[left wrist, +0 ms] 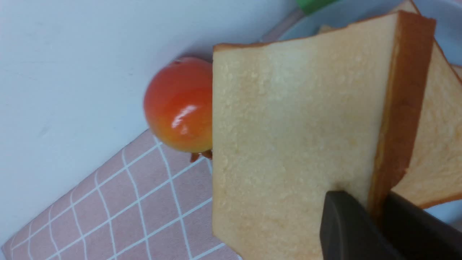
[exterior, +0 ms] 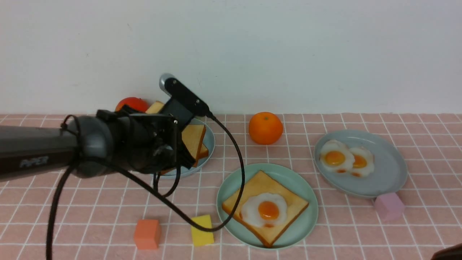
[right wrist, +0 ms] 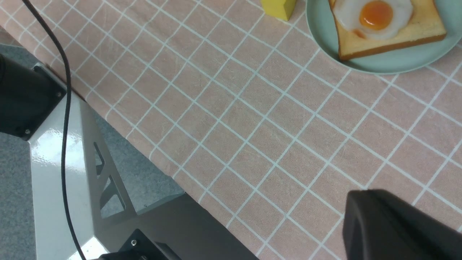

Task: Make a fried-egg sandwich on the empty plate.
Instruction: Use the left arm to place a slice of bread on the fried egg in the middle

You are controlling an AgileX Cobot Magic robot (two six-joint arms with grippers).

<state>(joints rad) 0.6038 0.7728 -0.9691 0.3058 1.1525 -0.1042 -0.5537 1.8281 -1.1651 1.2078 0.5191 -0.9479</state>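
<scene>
Clamping the dark crust of a toast slice, the left gripper holds it tilted up over the pale-blue plate. Another slice lies behind it on that plate. A glossy red-orange fruit sits just beyond, by the wall. Nearer the middle, the mint-green plate carries one toast with a fried egg on top. The right gripper is pinched closed above the pink checked cloth, near the table's edge.
</scene>
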